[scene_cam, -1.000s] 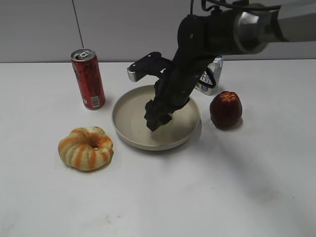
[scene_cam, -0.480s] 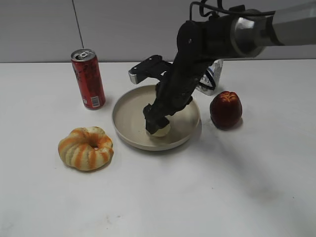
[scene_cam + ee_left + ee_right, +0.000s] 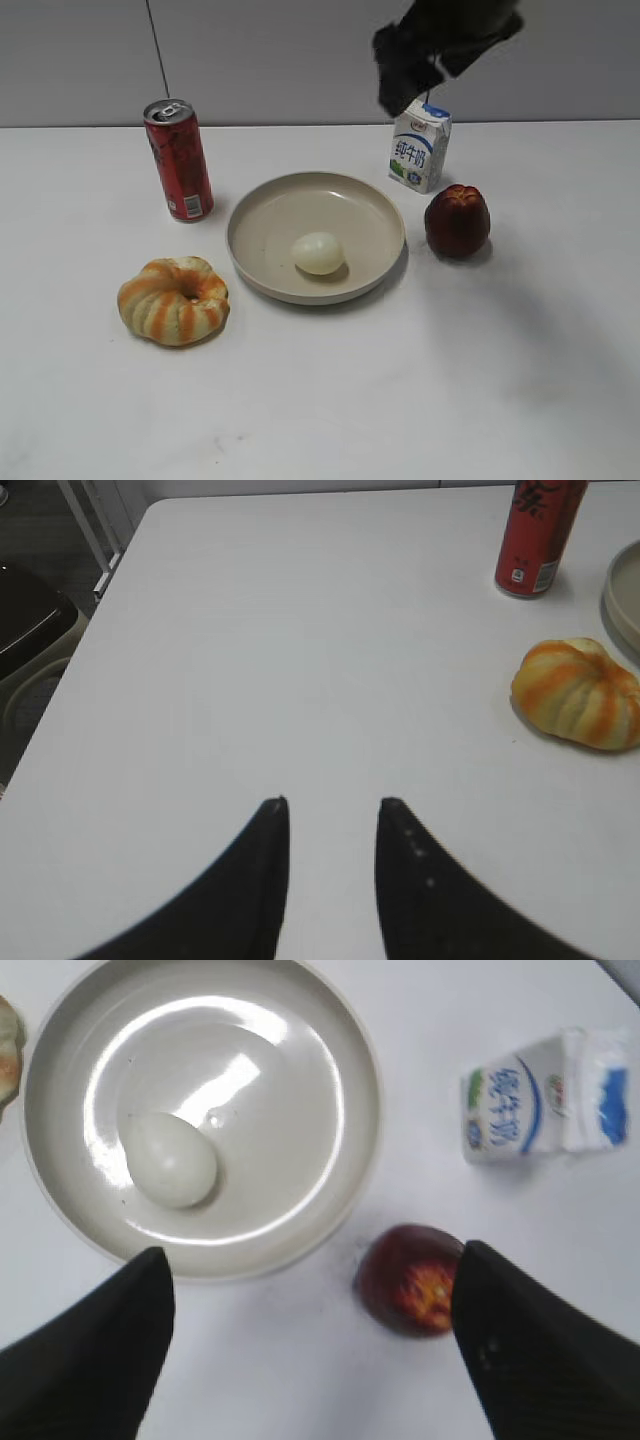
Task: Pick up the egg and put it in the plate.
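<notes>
The pale egg [image 3: 318,253] lies inside the beige plate [image 3: 262,222], near its middle; the right wrist view shows the egg [image 3: 168,1158] in the plate [image 3: 340,1070] too. My right gripper [image 3: 312,1260] is open wide and empty, high above the table between the plate and the red fruit; in the exterior view it is a blurred dark shape [image 3: 415,55] at the top. My left gripper [image 3: 332,802] is open and empty over bare table, far left of the plate; the plate's rim [image 3: 612,605] shows at that view's right edge.
A red can [image 3: 179,160] stands left of the plate. An orange-striped ring bread [image 3: 174,299] lies in front of the can. A milk carton [image 3: 419,146] stands behind a dark red fruit [image 3: 458,221], right of the plate. The table's left edge [image 3: 70,660] shows in the left wrist view.
My right gripper let go of the egg in the plate and rose up and to the right, away from it. The egg stays in the plate.
</notes>
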